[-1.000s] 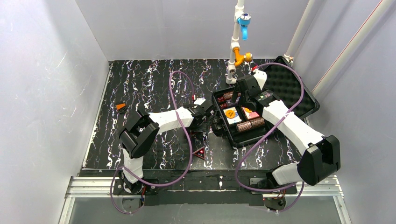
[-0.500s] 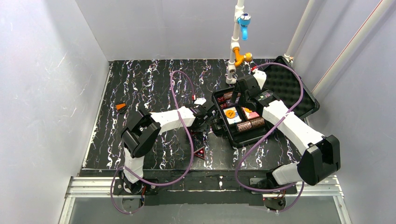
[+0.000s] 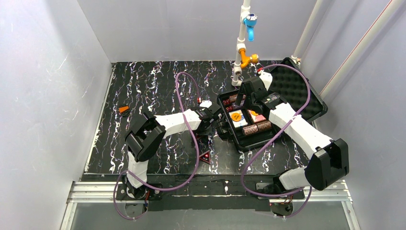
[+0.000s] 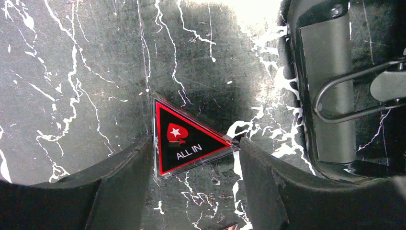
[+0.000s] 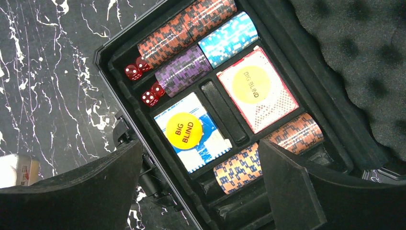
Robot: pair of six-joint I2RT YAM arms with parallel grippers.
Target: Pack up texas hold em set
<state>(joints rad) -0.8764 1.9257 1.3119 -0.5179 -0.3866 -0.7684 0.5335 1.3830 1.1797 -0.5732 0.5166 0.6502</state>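
Note:
The black case (image 3: 225, 132) lies open at the right, its foam lid (image 3: 297, 88) tipped back. In its tray sit chip rolls (image 5: 184, 28), red dice (image 5: 134, 72), a blue deck (image 5: 206, 143) and a red deck (image 5: 275, 103), each with a yellow-orange "BIG BLIND" disc (image 5: 184, 130). My right gripper (image 5: 198, 163) hangs open above the tray, holding nothing. A black and red triangular "ALL IN" marker (image 4: 186, 141) lies flat on the mat beside the case's handle (image 4: 330, 86). My left gripper (image 4: 195, 142) straddles it, open, and the marker's corners nearly meet the fingers (image 4: 119, 177).
A second triangular marker (image 3: 205, 157) lies on the mat nearer the arm bases. A small orange piece (image 3: 124, 109) sits at the mat's left edge. A white pipe stand (image 3: 239, 52) with blue and orange fittings rises behind the case. Grey walls close in the mat.
The left gripper's jaws have narrowed around the triangular marker and the left arm has shifted slightly right. The right arm has not moved.

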